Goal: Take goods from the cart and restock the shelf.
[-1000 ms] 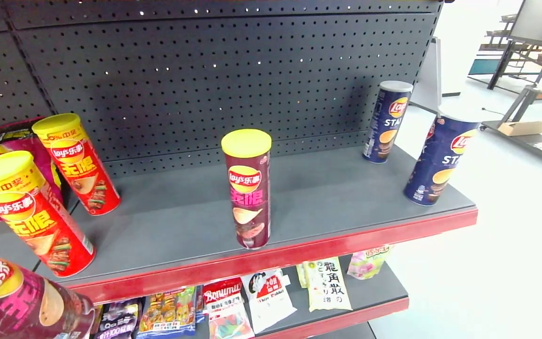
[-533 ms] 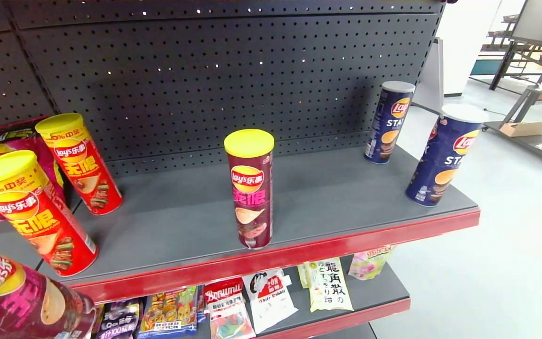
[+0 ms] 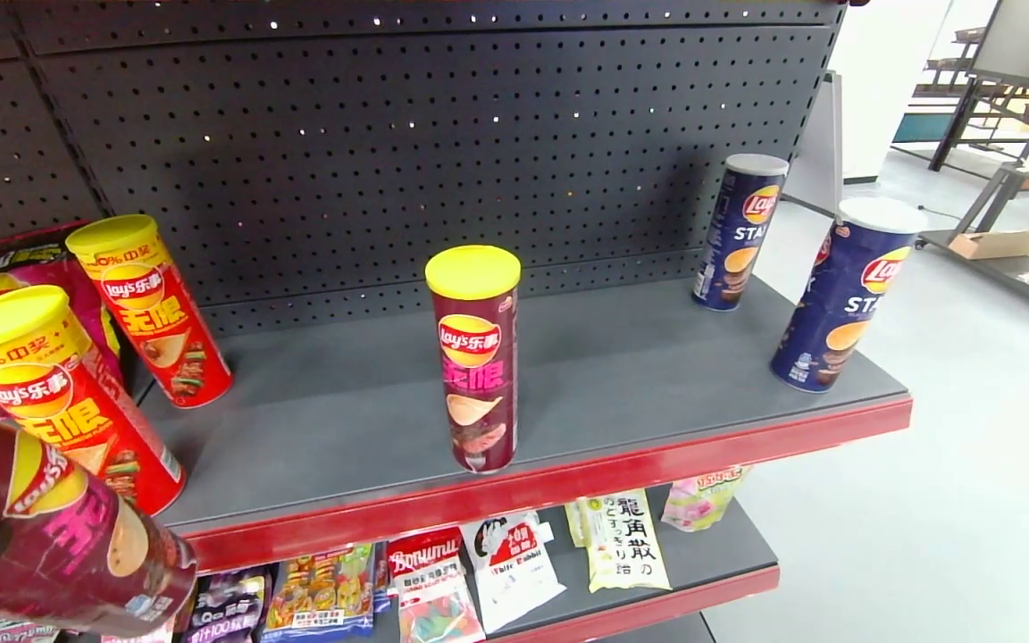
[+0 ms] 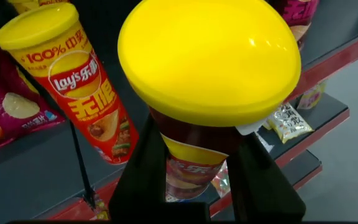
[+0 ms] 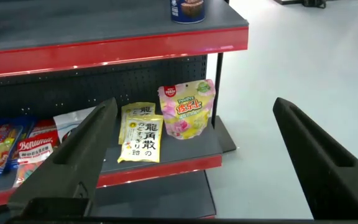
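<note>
In the head view a maroon chip can (image 3: 68, 536) with a yellow lid hangs tilted at the lower left, in front of the red edge of the grey shelf (image 3: 345, 402). In the left wrist view my left gripper (image 4: 201, 158) is shut on this can (image 4: 207, 68), one black finger on each side of it below the lid. A second maroon can (image 3: 476, 357) stands upright at the shelf's front middle. My right gripper (image 5: 194, 109) is open with nothing between its fingers, low in front of the lower shelf.
Two red cans (image 3: 150, 308) (image 3: 59, 402) stand at the shelf's left, two blue cans (image 3: 738, 232) (image 3: 840, 304) at its right. Bare board lies between the groups. Snack bags (image 3: 622, 536) lie on the lower shelf (image 5: 166, 168). A pegboard wall (image 3: 443, 152) backs the shelf.
The held maroon can has risen and swung up at the lower left, so that its yellow lid now shows. The cans on the shelf have stayed put.
</note>
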